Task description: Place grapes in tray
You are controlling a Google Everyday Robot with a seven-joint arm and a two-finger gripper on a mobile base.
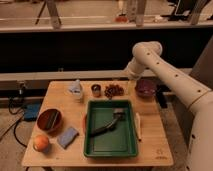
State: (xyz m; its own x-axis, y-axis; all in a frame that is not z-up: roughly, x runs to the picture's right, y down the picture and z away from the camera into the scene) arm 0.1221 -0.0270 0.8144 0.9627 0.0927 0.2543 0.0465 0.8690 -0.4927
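Note:
The grapes (pixel 114 90), a small dark reddish-brown bunch, lie on the wooden table just behind the far rim of the green tray (pixel 95 145). The tray sits at the table's middle front and holds a dark brush (pixel 112 121). My gripper (pixel 129 86) hangs from the white arm above the table's back edge. It is just to the right of the grapes, between them and the purple bowl (pixel 146 86).
A small dark cup (pixel 96 90) stands left of the grapes, and a white and blue bottle (pixel 76 89) further left. A reddish-brown bowl (pixel 49 120), a blue sponge (pixel 67 136) and an orange fruit (pixel 41 142) are at the front left. A pale stick (pixel 138 125) lies right of the tray.

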